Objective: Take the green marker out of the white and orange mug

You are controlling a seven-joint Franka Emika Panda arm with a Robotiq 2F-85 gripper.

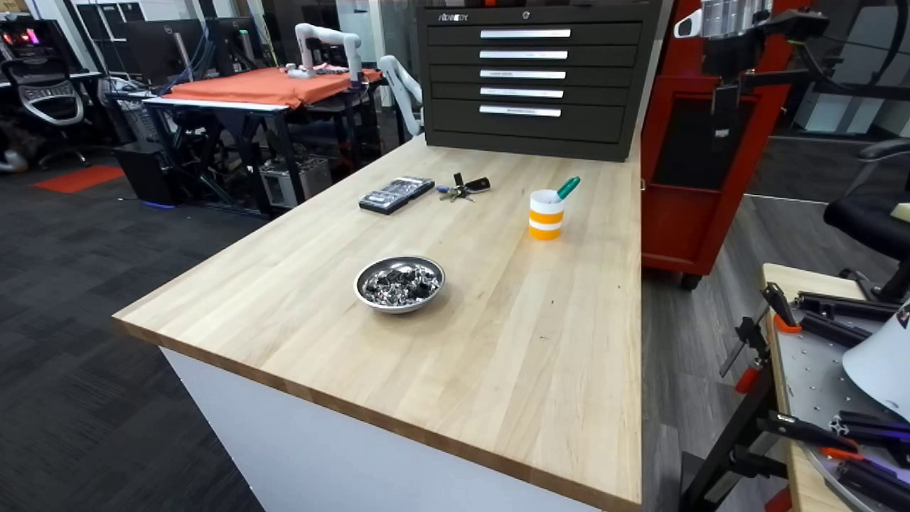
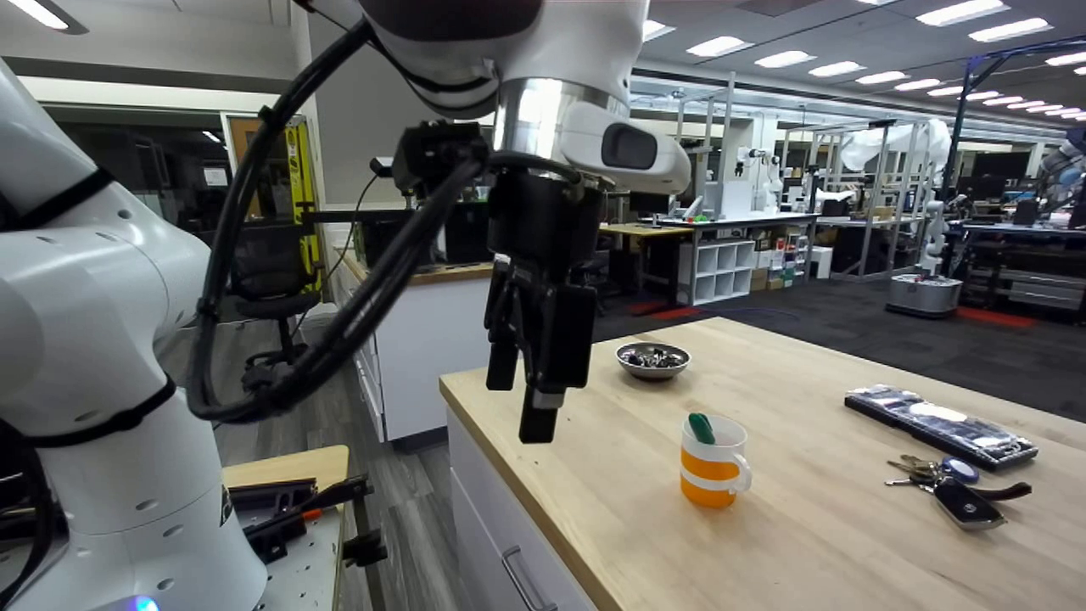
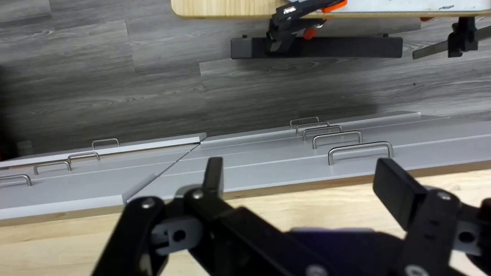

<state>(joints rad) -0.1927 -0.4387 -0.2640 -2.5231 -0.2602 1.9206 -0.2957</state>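
The white and orange mug (image 1: 546, 222) stands upright on the wooden table, and it also shows in an exterior view (image 2: 709, 477) with its handle. The green marker (image 1: 569, 187) leans inside it, its teal-green end above the rim; it also shows in an exterior view (image 2: 702, 428). The marker's lower part is hidden in the mug. My gripper (image 2: 521, 395) hangs above the table's edge, higher than the mug and to one side of it. In the wrist view the gripper (image 3: 303, 184) is open with nothing between its fingers. Mug and marker are out of the wrist view.
On the table (image 1: 498, 398) stand a metal bowl (image 1: 398, 308) of small shiny parts, a dark flat case (image 1: 397, 195) and keys (image 1: 463, 188). A dark tool chest (image 1: 530, 78) stands at the table's end. Drawer handles (image 3: 360, 147) stick out below the table edge.
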